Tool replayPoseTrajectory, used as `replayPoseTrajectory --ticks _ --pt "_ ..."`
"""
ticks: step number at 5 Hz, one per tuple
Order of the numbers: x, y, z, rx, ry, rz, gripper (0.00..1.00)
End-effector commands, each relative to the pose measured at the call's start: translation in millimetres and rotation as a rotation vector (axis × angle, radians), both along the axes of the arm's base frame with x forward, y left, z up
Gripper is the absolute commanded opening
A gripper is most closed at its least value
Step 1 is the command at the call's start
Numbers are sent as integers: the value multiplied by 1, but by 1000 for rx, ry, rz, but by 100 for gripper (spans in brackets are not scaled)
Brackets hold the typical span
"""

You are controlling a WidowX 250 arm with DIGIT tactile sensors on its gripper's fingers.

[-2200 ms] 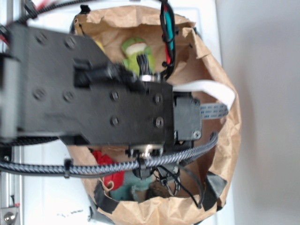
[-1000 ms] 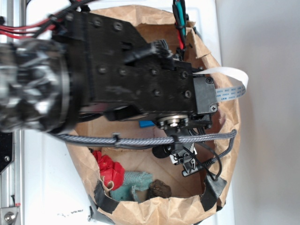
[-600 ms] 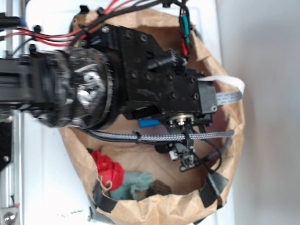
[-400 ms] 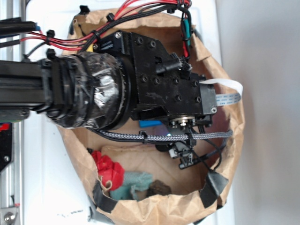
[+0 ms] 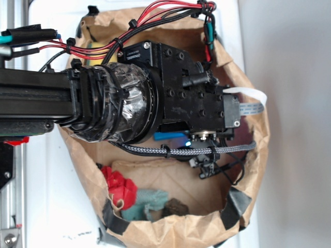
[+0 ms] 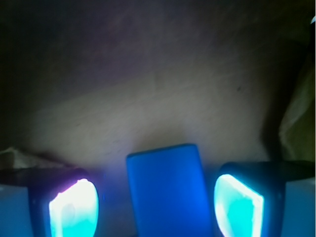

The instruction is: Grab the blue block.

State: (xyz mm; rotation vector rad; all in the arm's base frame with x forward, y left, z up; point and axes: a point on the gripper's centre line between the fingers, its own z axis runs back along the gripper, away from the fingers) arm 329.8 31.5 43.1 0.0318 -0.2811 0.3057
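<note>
Wrist view: the gripper (image 6: 157, 207) stands with its two fingers (image 6: 73, 207) spread wide, one at each lower corner of the frame, their inner pads glowing cyan. The blue block (image 6: 169, 190) lies flat on the brown paper floor of the bag (image 6: 148, 98) between the fingers, apart from both, nearer the right-hand pad. Exterior view: the arm (image 5: 119, 106) reaches from the left edge into the open paper bag (image 5: 253, 150); a sliver of the blue block (image 5: 168, 136) shows beneath the wrist housing. Along the bag's lower edge lie a red toy (image 5: 118, 186), a teal cloth (image 5: 147, 202) and a dark brown lump (image 5: 176, 207)
</note>
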Motion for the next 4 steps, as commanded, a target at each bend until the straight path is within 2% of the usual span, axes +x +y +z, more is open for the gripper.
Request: replayPoseTrajectory --ticks 1,2,4 --pt "-1 19 9 70 -83 9 100" --pt "-15 15 7 81 -88 -12 100" --pt "-41 4 3 48 -57 -60 100"
